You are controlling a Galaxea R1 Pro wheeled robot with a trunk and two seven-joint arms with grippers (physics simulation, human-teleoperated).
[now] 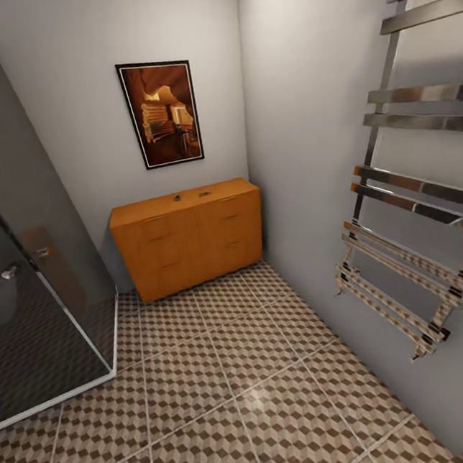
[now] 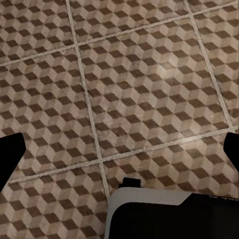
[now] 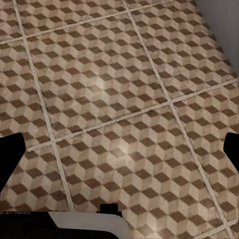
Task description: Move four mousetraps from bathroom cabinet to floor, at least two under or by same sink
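Observation:
The orange-brown cabinet (image 1: 189, 237) stands in the far corner under a framed picture, its drawers shut. Two small mousetraps (image 1: 177, 197) (image 1: 203, 192) lie on its top, side by side near the middle. The cube-patterned bathroom floor (image 1: 229, 391) stretches from the cabinet toward me. In the left wrist view my left gripper (image 2: 119, 154) hangs open over bare tiles (image 2: 149, 89), its dark fingertips (image 2: 10, 154) far apart. My right gripper (image 3: 119, 157) is likewise open above the tiles (image 3: 109, 84), holding nothing. The bathroom sink is out of view.
A dark glass shower enclosure (image 1: 28, 285) fills the left side. A chrome towel radiator (image 1: 412, 224) juts from the right wall. A framed picture (image 1: 161, 112) hangs over the cabinet. Part of my own white and black body (image 2: 169, 214) shows below the left gripper.

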